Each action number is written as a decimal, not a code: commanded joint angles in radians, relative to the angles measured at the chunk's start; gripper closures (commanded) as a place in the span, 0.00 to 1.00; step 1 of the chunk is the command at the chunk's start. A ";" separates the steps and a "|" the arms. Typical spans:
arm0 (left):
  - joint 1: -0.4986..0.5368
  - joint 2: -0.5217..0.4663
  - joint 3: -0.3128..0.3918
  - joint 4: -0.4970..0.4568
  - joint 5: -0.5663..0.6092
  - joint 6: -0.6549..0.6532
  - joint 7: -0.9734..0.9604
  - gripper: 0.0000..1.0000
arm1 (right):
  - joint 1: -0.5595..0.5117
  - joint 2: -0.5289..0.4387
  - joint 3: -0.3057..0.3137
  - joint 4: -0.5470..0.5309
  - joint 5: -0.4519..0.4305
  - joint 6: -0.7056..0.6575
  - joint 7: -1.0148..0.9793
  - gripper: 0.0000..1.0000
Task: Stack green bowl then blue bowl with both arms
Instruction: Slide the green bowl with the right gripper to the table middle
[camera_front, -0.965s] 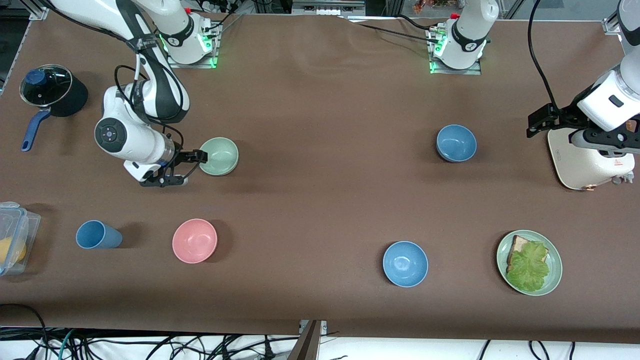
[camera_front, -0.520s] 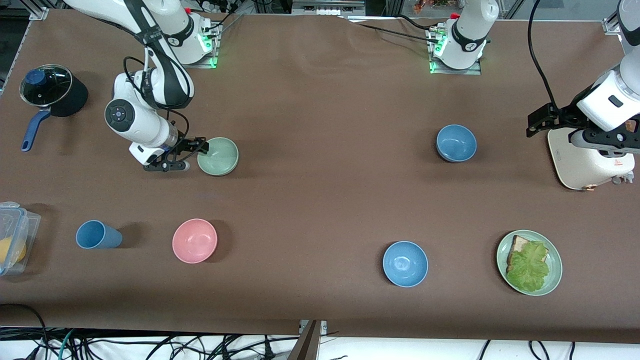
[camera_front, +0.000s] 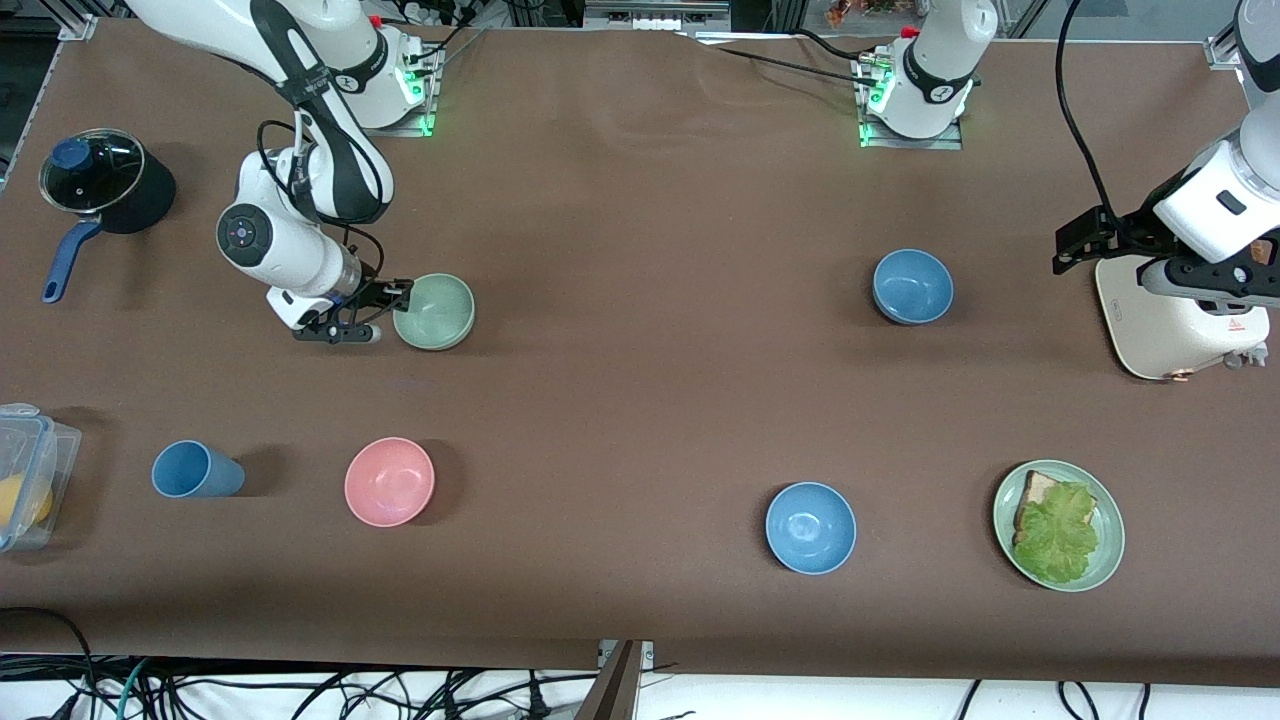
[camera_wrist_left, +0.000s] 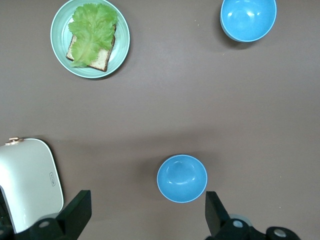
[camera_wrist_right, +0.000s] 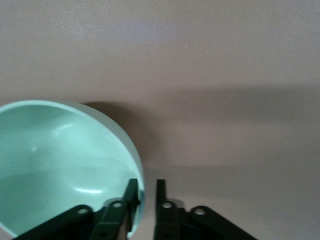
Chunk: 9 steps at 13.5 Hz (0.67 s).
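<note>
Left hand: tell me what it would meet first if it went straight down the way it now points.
The left hand hangs open, pointing down at the table. Going straight on, it would probably first meet the small round matte blue bowl, which lies between its fingers in the wrist view; how high it hangs is unclear.

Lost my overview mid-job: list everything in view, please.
green bowl: one, sage, near the right arm's base
blue bowl: one, dull blue, near the left arm's base
bright bowl: one, sky blue, nearer the camera than the blue bowl
pink bowl: one, pink, nearer the camera than the green bowl
cup: one, blue, beside the pink bowl
pot: one, black, right arm's end
box: one, clear, right arm's end
plate: one, green, bearing toast and lettuce
toaster: one, white, left arm's end
table: one, brown
right end effector: shut on the green bowl's rim
left end effector: open, waiting above the toaster
</note>
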 joint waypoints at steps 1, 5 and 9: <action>-0.003 0.008 -0.001 0.026 -0.002 -0.023 -0.004 0.00 | -0.003 -0.014 0.037 0.018 0.020 0.006 0.013 1.00; -0.003 0.008 -0.001 0.026 -0.002 -0.023 -0.002 0.00 | 0.050 0.038 0.145 0.299 0.022 -0.189 0.185 1.00; -0.003 0.008 -0.001 0.026 -0.002 -0.023 -0.002 0.00 | 0.277 0.222 0.157 0.571 0.017 -0.173 0.578 1.00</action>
